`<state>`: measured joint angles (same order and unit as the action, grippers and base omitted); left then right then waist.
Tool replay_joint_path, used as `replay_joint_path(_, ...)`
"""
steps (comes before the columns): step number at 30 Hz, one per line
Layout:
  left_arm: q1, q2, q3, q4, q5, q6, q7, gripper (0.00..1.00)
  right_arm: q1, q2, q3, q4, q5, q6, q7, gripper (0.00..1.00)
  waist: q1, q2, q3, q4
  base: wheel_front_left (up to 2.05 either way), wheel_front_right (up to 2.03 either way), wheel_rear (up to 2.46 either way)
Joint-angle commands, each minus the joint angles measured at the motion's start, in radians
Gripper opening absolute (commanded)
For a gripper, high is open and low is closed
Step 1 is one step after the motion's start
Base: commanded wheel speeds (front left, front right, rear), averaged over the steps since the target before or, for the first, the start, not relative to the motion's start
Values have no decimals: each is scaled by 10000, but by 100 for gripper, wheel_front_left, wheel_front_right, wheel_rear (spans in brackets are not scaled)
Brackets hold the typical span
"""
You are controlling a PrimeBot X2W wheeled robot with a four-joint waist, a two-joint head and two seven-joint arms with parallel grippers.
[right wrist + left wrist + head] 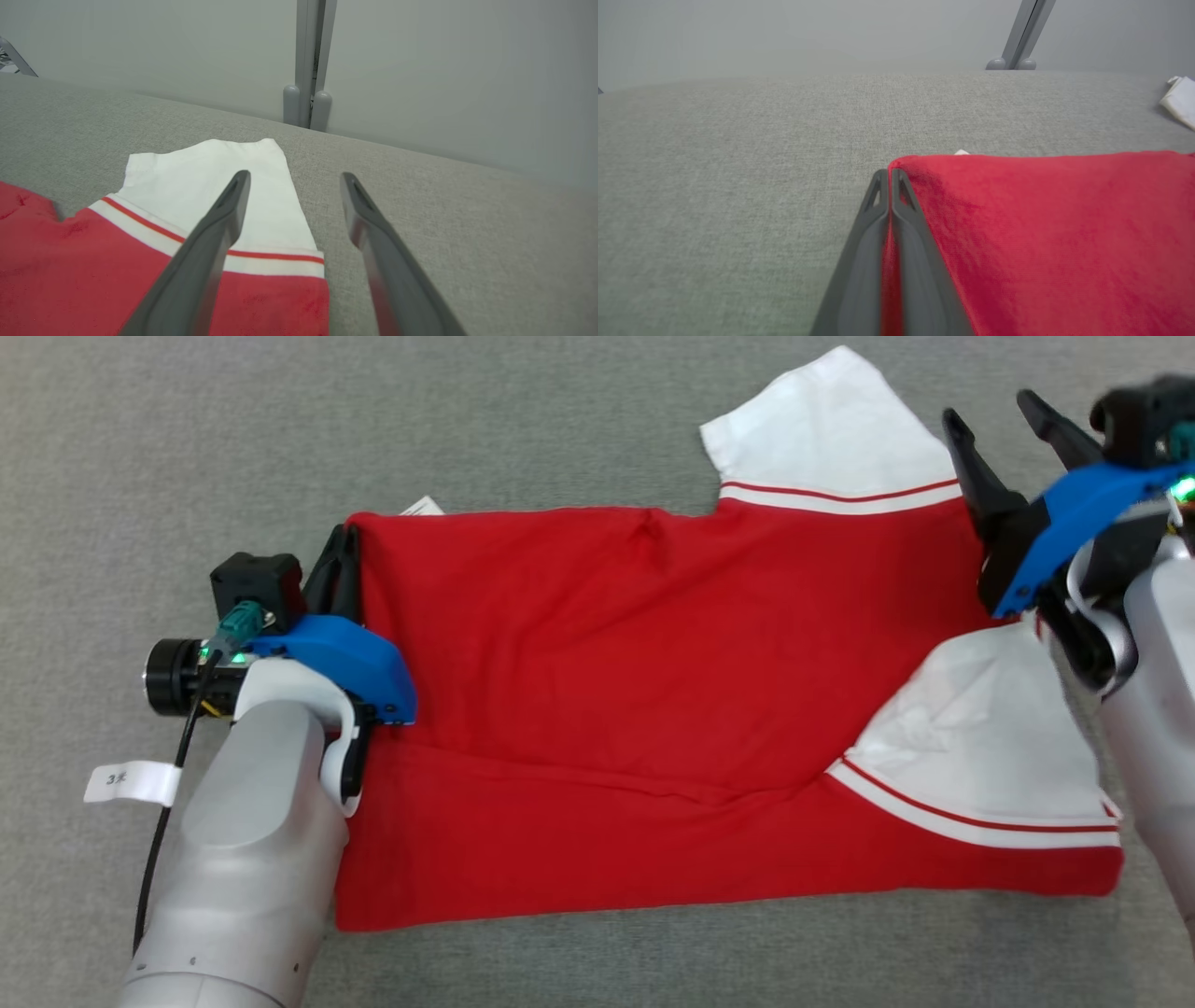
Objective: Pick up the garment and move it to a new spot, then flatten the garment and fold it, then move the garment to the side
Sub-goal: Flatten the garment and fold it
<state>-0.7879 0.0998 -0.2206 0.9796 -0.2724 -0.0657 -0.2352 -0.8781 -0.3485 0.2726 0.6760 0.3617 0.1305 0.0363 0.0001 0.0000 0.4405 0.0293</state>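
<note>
My left gripper (889, 175) sat at one end of the garment (607, 691), an edge of it caught between the fingers; the rest spread to that gripper's right across the table (187, 448). A tag (961, 152) lay just ahead of its tips. My right gripper (294, 177) stood at the opposite end, one sleeve (210, 168) ahead and left of it, the other sleeve (971, 737) behind it.

Looks like robotics lab or test cell, not home. Counter (187, 448) covered in plain grey fabric. Behind it blank grey panels (444, 70), joined at grey post (306, 56) with two rounded feet. Robot arm (252, 859) with exposed black cable (154, 859); white marked paper tag (131, 782) wrapped on it. Black camera block (257, 583), green status light (233, 656) on wrist. Red-and-white shirt (607, 691) spread on counter.
</note>
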Motion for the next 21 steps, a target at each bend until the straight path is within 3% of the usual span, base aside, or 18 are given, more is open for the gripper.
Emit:
replay_joint_path(1,-186,-36,-80,-44,66,28,-101,0,-387,-38,109,188,60,2,235,100,-1,0,191,272,0,0,0)
replay_joint_path(11,-512,-472,-878,-943,-93,-194,-302,0,-2384,-870,467,2119,6,1,2024,100,-1,0,786,1876,0,0,0)
replay_joint_path(15,-411,-499,-1617,-1791,-749,-237,-305,0,-2885,-1288,559,2628,47,2,2506,100,-1,0,1055,2410,0,0,0)
replay_joint_path(21,-205,-501,-2893,-2656,-1634,241,-307,0,-3065,-1529,729,3067,261,2,2849,100,-1,0,1248,2832,0,0,0)
